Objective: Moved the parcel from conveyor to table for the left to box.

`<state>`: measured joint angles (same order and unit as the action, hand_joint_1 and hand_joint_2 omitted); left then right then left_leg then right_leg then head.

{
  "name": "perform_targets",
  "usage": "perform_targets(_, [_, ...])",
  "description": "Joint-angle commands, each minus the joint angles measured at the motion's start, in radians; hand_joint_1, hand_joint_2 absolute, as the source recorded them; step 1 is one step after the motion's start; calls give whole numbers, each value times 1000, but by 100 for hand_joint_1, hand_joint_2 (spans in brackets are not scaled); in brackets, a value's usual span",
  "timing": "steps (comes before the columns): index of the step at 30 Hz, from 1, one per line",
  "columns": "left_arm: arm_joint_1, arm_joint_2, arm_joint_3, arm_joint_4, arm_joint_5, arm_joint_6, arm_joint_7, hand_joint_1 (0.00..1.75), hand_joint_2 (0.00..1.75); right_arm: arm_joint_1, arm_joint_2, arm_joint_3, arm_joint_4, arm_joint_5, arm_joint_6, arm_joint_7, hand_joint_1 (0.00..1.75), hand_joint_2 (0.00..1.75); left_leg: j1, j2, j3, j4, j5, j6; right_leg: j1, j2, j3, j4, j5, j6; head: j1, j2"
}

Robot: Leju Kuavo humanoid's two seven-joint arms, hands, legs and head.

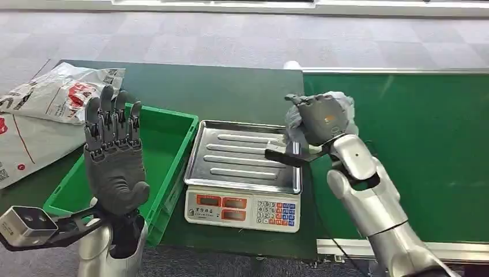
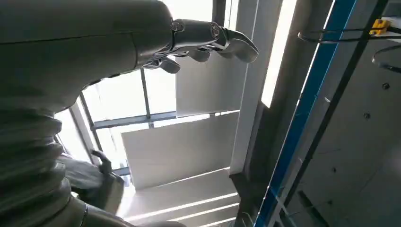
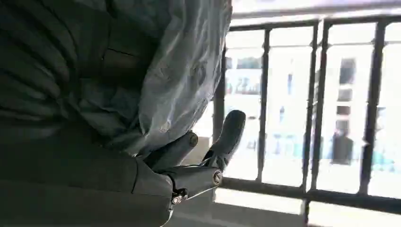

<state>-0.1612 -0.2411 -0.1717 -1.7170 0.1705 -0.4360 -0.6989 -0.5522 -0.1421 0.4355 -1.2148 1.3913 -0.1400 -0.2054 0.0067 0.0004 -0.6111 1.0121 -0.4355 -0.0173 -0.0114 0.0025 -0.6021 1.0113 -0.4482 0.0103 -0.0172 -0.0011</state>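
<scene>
My right hand (image 1: 318, 118) grips a grey plastic-wrapped parcel (image 1: 345, 105), lifted above the seam between the scale's steel tray (image 1: 245, 156) and the green conveyor (image 1: 415, 150). Up close in the right wrist view, the crinkled grey parcel (image 3: 179, 71) lies against the palm, with the dark fingers (image 3: 227, 137) curled under it. Above the near left corner of the green box (image 1: 161, 156), my left hand (image 1: 112, 153) is raised upright, fingers straight and apart, holding nothing. The left hand's fingers (image 2: 213, 40) point toward the ceiling in the left wrist view.
An electronic scale (image 1: 242, 210) with a keypad stands between the green box and the conveyor. White printed mailer bags (image 1: 52, 98) lie at the table's far left. The dark green table (image 1: 230, 86) stretches behind the scale; grey carpet lies beyond.
</scene>
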Motion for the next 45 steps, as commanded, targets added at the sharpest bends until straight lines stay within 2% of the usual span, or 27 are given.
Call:
perform_targets(1, [-19, 33, 19, 70, -1, 6, 1, 0, 175, -183, 179, 219, 340, -50, 14, 27, 175, 175, 0, 7, 5, -2, -1, 0, 0, 6, 2, -1, 0, -2, 0, 0])
perform_targets(4, [-10, 32, 25, 60, -4, 6, 1, 0, 175, -198, 188, 231, 372, -69, 8, 13, 175, 175, 0, 10, 8, -5, -2, 0, 1, 10, 5, -4, 1, -2, 0, 0])
perform_targets(10, [-8, 29, 30, 51, -11, 16, 1, 0, 175, -199, 192, 242, 374, -77, 0, 4, 175, 175, 0, 1, 1, -1, 0, 0, 0, 1, 1, -1, 0, -2, 0, 0])
perform_targets(19, [42, 39, 34, 1, -10, 35, 1, 0, 175, -239, 210, 299, 396, -121, 21, -19, 175, 175, 0, 4, 3, -3, -1, 0, 0, 4, 2, -2, 1, -2, 0, 0])
perform_targets(24, [52, 43, 30, 4, 1, 31, 1, 0, 175, -240, 214, 360, 392, -146, 7, -96, 175, 175, 0, 0, 1, -1, -1, 0, 0, 1, 0, 0, 0, -2, 0, 0])
perform_targets(36, [53, 42, 29, 3, 0, 31, 1, 0, 175, -235, 219, 365, 393, -146, 6, -95, 175, 175, 0, -1, 1, -1, 0, 0, 0, 0, 1, -1, 0, -2, 0, 0])
perform_targets(42, [41, 40, 12, 32, 9, 10, 1, 0, 175, -200, 227, 448, 382, -207, 29, -196, 175, 175, 0, 0, 4, -3, -1, 0, 0, 1, 4, -3, 0, -2, 0, 0])
perform_targets(44, [30, 42, 4, 46, 10, 15, 1, 0, 175, -191, 225, 479, 391, -224, 41, -196, 175, 175, 0, -1, 2, -2, 0, 0, 0, -1, 2, -2, 0, -2, 0, 0])
perform_targets(45, [29, 43, 3, 46, 10, 18, 1, 0, 175, -190, 224, 487, 398, -232, 40, -188, 42, 175, 1, -2, 4, -4, 0, 0, 1, -1, 4, -3, 0, -3, 0, 0])
